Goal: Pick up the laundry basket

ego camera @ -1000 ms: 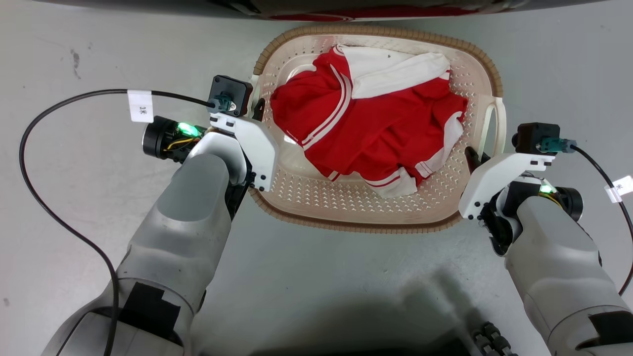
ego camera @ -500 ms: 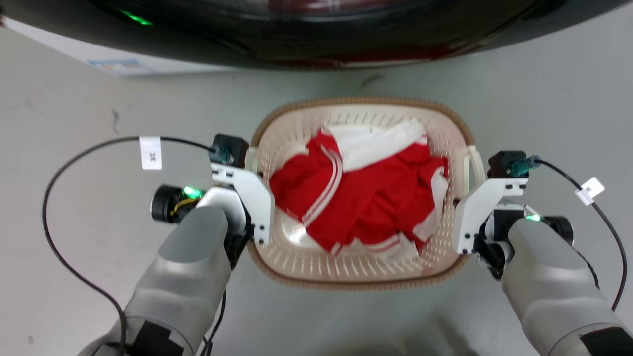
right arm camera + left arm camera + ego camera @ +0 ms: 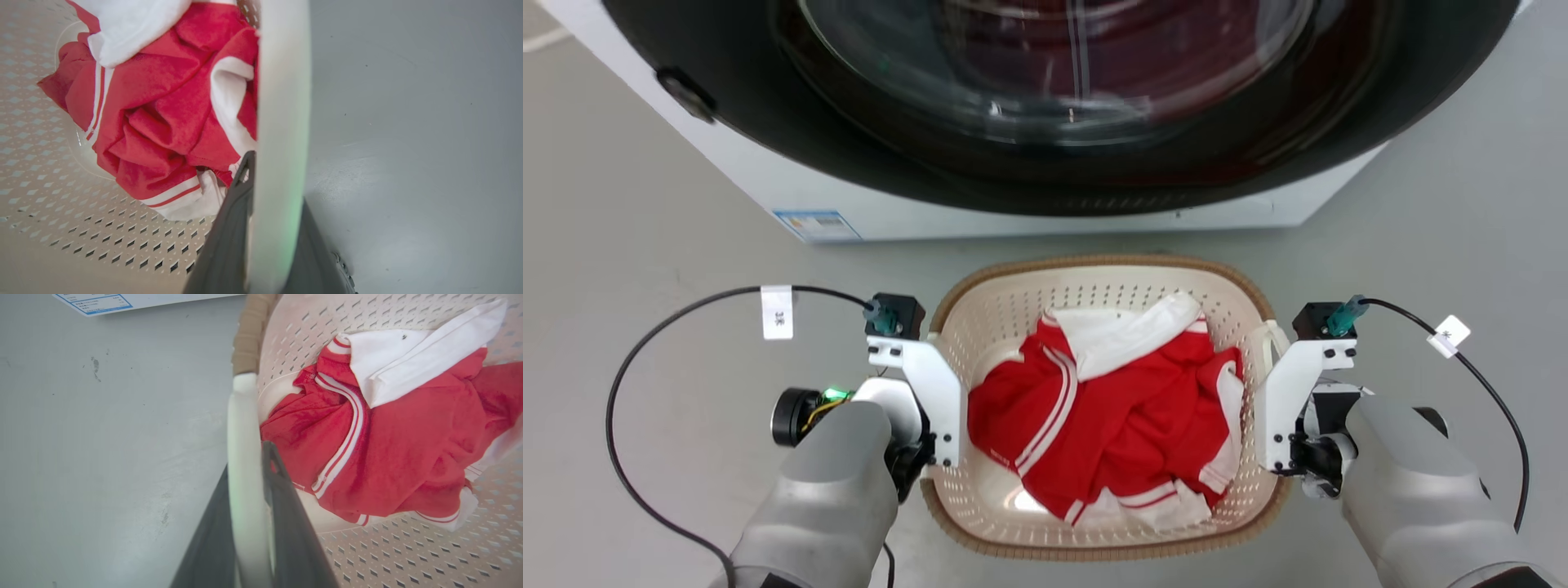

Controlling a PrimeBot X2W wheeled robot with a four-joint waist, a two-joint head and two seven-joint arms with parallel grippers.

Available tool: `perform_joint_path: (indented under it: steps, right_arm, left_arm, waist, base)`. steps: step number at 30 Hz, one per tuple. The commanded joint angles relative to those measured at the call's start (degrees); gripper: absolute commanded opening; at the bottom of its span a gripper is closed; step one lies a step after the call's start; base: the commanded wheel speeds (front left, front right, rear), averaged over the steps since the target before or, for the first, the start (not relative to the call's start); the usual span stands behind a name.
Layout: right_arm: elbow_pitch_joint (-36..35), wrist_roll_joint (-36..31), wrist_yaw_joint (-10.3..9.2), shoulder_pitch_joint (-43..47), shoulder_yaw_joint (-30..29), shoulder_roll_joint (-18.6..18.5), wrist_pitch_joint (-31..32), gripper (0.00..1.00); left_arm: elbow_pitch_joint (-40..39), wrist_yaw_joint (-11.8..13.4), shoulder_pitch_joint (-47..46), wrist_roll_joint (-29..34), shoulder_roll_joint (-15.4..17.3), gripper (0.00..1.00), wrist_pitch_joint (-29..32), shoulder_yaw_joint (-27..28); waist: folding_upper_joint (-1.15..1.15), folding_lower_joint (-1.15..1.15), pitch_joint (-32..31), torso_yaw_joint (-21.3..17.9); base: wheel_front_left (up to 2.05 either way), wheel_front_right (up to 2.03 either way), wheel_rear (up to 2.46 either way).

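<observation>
Before washing machine (image 3: 1029, 106), laundry basket (image 3: 1094, 294) upright, long axis left-right.

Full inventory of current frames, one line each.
laundry basket: 1, cream, brown rim, before the washing machine
garment: 1, red with white trim, bunched inside basket
washing machine: 1, white, dark round door, behind basket
sticker: 1, blue-edged, machine's lower front
floor: grey, all around
tagged cables: 2, black, one per wrist
left gripper: 1, dark fingers clamp basket's left handle
right gripper: 1, dark fingers clamp basket's right handle
forearms: 2, grey, head view's bottom corners
</observation>
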Motion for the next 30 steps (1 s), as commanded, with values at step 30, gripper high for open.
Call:
perform_joint_path:
  steps: [30]
  right_arm:
    - [-1.74,12.84,0.8,4.06,11.71,1.79,19.98,0.0]
  left_arm:
    - [1.82,-0.89,7.02,-6.42,-1.37,0.0,9.39,-3.54]
  waist:
    - [0.0,0.01,-22.8,0.81]
  base:
    - [0.0,0.0,0.0]
